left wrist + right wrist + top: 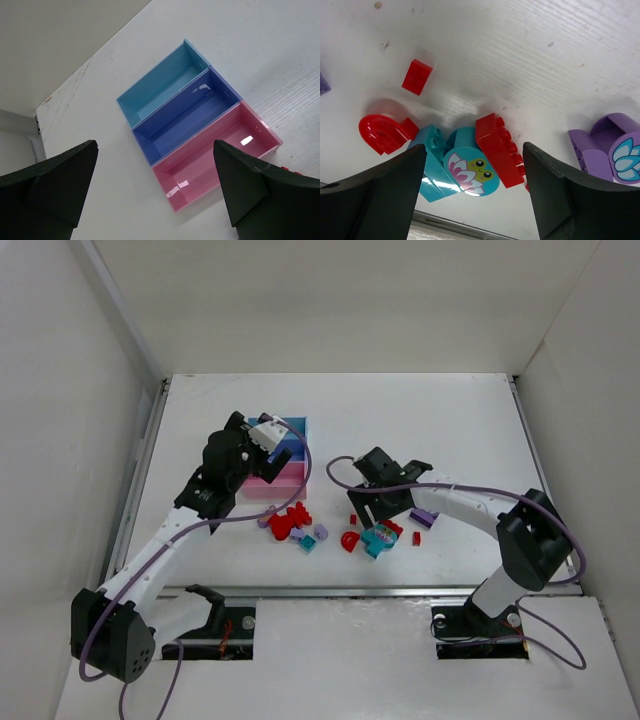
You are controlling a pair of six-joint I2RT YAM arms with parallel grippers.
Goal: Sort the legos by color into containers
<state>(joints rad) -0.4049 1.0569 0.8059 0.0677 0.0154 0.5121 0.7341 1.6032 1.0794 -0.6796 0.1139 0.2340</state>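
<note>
The three joined containers lie below my left gripper (pixel 155 145), which is open with nothing between its fingers: light blue (pixel 150 90), purple-blue (pixel 185 117) and pink (pixel 215 155), their floors bare. From above, that gripper (pixel 275 440) hangs over the trays (pixel 292 478). My right gripper (pixel 474 150) is open, low over the table, straddling a teal round flower brick (pixel 470 172) and a red brick (pixel 499 150) without touching either. A teal brick (pixel 432 162) and a red arch (pixel 382 132) lie to their left.
A small red brick (pixel 417 76) and a purple curved piece (pixel 605 147) lie nearby. A red cluster (pixel 290 523), a lilac brick (pixel 321 532) and a teal brick (pixel 308 544) sit in front of the trays. The table's front rail (pixel 360 591) runs close in front of the bricks.
</note>
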